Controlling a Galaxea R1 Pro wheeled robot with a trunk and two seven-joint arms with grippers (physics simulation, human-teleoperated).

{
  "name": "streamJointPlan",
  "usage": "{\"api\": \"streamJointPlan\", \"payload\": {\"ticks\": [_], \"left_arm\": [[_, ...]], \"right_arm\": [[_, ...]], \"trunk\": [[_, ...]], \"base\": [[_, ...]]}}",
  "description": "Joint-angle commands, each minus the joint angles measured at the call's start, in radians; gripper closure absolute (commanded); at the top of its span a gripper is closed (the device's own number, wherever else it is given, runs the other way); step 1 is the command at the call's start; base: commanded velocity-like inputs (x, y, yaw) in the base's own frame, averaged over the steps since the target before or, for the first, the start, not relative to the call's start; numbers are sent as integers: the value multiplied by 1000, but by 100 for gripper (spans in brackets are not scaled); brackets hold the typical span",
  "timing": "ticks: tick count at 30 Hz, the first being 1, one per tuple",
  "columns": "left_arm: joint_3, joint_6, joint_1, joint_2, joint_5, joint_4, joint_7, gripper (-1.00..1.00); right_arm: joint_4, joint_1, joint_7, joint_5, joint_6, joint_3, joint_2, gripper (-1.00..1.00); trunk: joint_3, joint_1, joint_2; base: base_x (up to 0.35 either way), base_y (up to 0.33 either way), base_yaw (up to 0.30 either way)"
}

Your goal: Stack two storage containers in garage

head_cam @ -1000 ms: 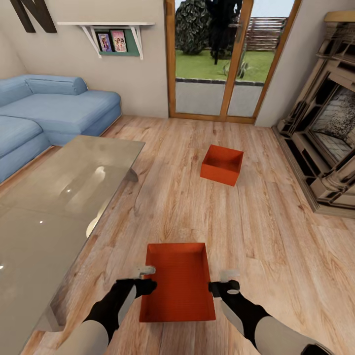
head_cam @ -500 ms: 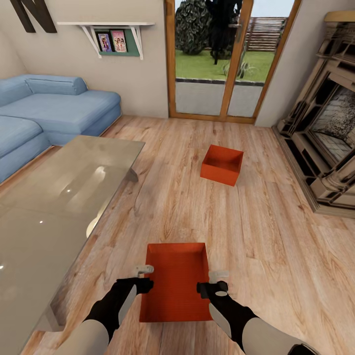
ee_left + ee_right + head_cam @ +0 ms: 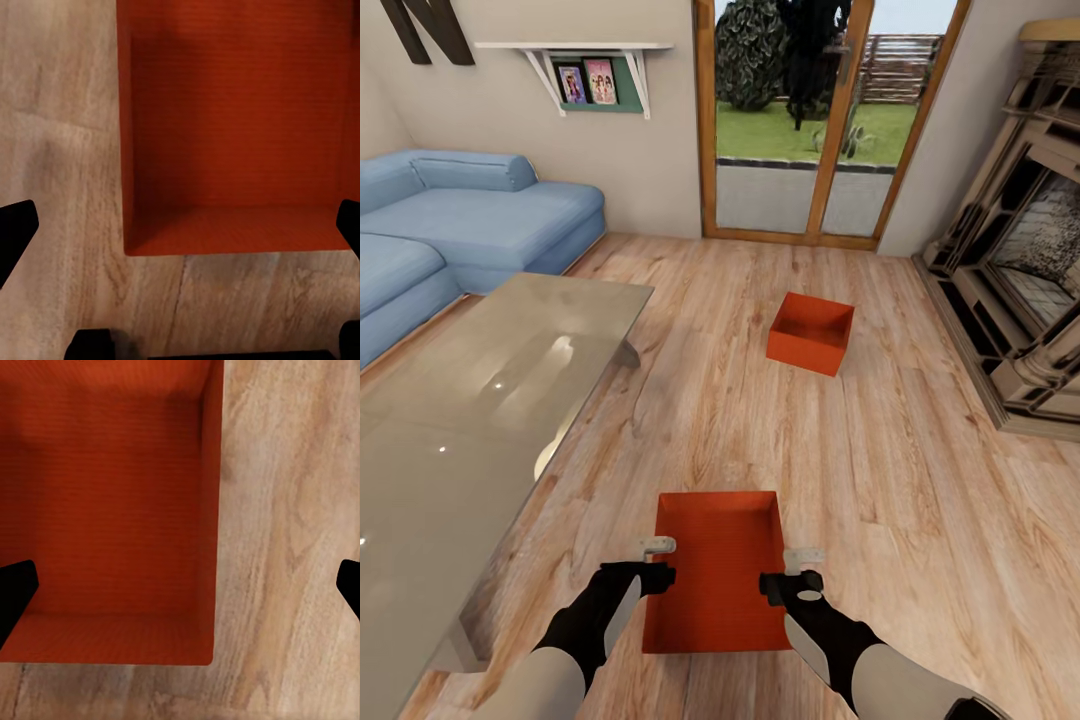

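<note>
Near storage container between spread-fingered left gripper and right gripper, the right newly over its rim.

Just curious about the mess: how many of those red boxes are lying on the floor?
2. One red box sits on the wood floor between the robot's two grippers; the other box lies farther off, toward the glass doors.

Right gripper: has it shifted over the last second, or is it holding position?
Yes. The right gripper has moved inward toward the left, from outside the near storage container's right wall to over that wall; the container itself stayed put.
</note>
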Motion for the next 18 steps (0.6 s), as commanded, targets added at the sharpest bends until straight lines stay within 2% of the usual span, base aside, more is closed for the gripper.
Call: {"api": "streamJointPlan", "payload": {"ticks": [1, 6, 11, 18], "left_arm": [[-1, 5, 0, 0, 5, -2, 5, -100], [0, 5, 0, 2, 9, -1, 4, -100], [1, 4, 0, 4, 12, -1, 4, -100], [1, 4, 0, 6, 12, -2, 3, -100]], "right_arm": [[-5, -1, -7, -5, 4, 9, 0, -100], [-14, -1, -11, -4, 6, 10, -2, -100], [-20, -1, -51, 3, 6, 10, 1, -100], [-20, -1, -54, 5, 5, 11, 2, -100]], "trunk": [[-4, 4, -8], [-20, 23, -43], [-35, 42, -78], [-35, 42, -78]], "base": [[0, 0, 0], [0, 0, 0], [0, 0, 0], [0, 0, 0]]}}
